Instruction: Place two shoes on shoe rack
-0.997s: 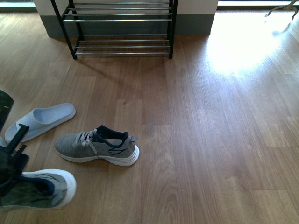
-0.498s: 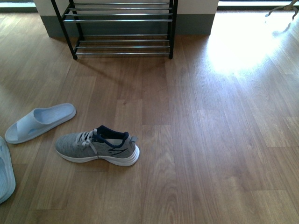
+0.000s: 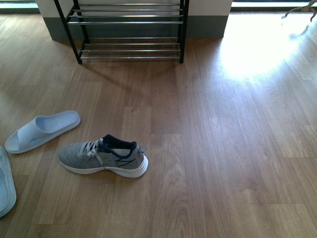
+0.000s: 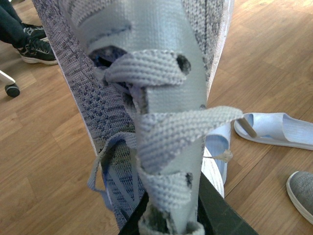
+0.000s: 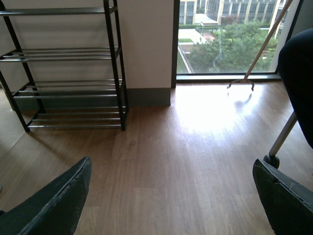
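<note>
My left gripper point(image 4: 171, 215) is shut on a grey knit sneaker point(image 4: 156, 98), gripping its tongue and laces and holding it above the floor; it fills the left wrist view. The other grey sneaker point(image 3: 104, 156) lies on the floor at front left, and its toe shows in the left wrist view point(image 4: 301, 193). A pale blue slide point(image 3: 42, 130) lies left of it, and a second slide point(image 3: 5, 183) lies at the left edge. The shoe rack point(image 3: 131, 22) stands against the far wall and also shows in the right wrist view point(image 5: 68, 88). My right gripper point(image 5: 171, 200) is open and empty above bare floor. Neither arm shows in the front view.
Wooden floor point(image 3: 223, 148) stretches between the shoes and the rack, with a bright sun patch at the far right. A chair caster point(image 5: 271, 159) stands near my right gripper. A person's dark shoes point(image 4: 29, 44) and another caster point(image 4: 12, 90) show in the left wrist view.
My left gripper and its sneaker have left the lower left of the front view, uncovering the second slide at the left edge. The shoes on the floor have not moved.
</note>
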Robot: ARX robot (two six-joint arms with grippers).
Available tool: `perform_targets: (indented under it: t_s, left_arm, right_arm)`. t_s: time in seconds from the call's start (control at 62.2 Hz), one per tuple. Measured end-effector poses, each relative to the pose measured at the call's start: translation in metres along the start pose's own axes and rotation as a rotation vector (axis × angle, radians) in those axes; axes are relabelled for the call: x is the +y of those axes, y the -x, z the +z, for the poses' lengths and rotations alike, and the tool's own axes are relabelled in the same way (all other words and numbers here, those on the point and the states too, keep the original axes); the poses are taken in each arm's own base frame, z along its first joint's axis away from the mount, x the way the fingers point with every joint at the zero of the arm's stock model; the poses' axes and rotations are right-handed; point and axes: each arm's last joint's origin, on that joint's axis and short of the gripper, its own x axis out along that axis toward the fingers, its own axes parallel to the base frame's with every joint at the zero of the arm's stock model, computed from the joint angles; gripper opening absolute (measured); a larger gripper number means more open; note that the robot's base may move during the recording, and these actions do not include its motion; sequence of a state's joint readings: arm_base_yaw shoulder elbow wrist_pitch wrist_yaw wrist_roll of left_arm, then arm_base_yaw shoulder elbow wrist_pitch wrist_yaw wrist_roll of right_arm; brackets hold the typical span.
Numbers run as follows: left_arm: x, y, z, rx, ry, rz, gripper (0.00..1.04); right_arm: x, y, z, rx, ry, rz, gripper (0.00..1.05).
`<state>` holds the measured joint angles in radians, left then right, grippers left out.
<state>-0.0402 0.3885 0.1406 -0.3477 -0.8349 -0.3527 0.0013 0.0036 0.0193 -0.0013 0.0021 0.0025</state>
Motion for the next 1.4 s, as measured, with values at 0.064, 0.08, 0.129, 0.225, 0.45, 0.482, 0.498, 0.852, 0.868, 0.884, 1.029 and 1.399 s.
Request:
perform_targets:
  t_s: [0.064, 0.08, 0.129, 0.225, 0.45, 0.482, 0.498, 0.852, 0.868, 0.884, 1.029, 1.399]
  left_arm:
    - [0.000, 0.000, 0.000, 0.001, -0.002, -0.001, 0.03]
    - [0.000, 0.000, 0.000, 0.001, -0.002, -0.001, 0.03]
    - [0.000, 0.000, 0.000, 0.000, -0.003, -0.001, 0.03]
    - [0.000, 0.000, 0.000, 0.000, -0.003, -0.001, 0.03]
    - [0.000, 0.000, 0.000, 0.001, -0.006, -0.005, 0.03]
    - [0.000, 0.000, 0.000, 0.001, -0.007, -0.004, 0.03]
    - [0.000, 0.000, 0.000, 0.000, -0.007, -0.003, 0.03]
    - [0.000, 0.000, 0.000, 0.000, -0.008, -0.004, 0.03]
    - [0.000, 0.000, 0.000, -0.001, -0.008, -0.002, 0.03]
    - [0.000, 0.000, 0.000, -0.002, -0.008, 0.001, 0.03]
    - [0.000, 0.000, 0.000, -0.002, -0.009, 0.002, 0.03]
    - [0.000, 0.000, 0.000, -0.001, -0.009, -0.001, 0.03]
  right_arm:
    - [0.000, 0.000, 0.000, 0.000, 0.000, -0.001, 0.96]
    - [0.000, 0.000, 0.000, 0.000, 0.000, -0.001, 0.96]
    - [0.000, 0.000, 0.000, 0.000, 0.000, -0.001, 0.96]
    - [0.000, 0.000, 0.000, 0.000, 0.000, -0.001, 0.96]
    - [0.000, 0.000, 0.000, 0.000, 0.000, -0.001, 0.96]
    - [0.000, 0.000, 0.000, 0.000, 0.000, -0.001, 0.96]
    - [0.000, 0.000, 0.000, 0.000, 0.000, -0.001, 0.96]
    - [0.000, 0.000, 0.000, 0.001, 0.000, 0.003, 0.96]
    - [0.000, 0.000, 0.000, 0.000, 0.000, 0.004, 0.96]
    - [0.000, 0.000, 0.000, 0.000, 0.000, 0.006, 0.96]
    - [0.000, 0.000, 0.000, 0.000, 0.000, 0.006, 0.96]
    - [0.003, -0.022, -0.006, 0.153, 0.000, 0.312, 0.96]
